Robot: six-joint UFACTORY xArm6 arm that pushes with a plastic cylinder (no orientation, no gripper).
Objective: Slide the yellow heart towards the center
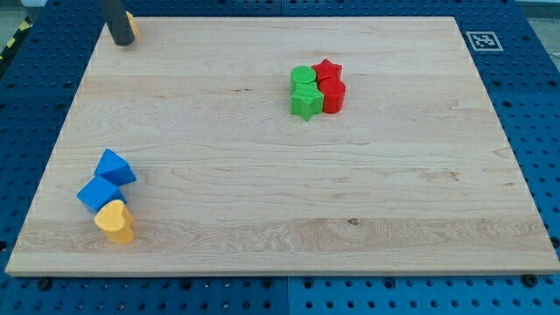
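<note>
Eight blocks sit on your wooden board (262, 201). You have no pincer here, so nothing is clenched or held: the arm ends in a rod, and my tip (122, 43) rests near the view's top left corner, just beside a small yellow block (130, 21) of unclear shape.

Your yellow heart (115, 221) lies at the view's bottom left, well apart from my tip, touching a blue cube (99, 193) with a blue triangle (115, 166) above it.

Right of centre, toward the view's top, you see a green cylinder (303, 76), green star (304, 101), red star (327, 70) and red cylinder (333, 96) clustered together.

Rod (119, 22) cut off at view's top.
</note>
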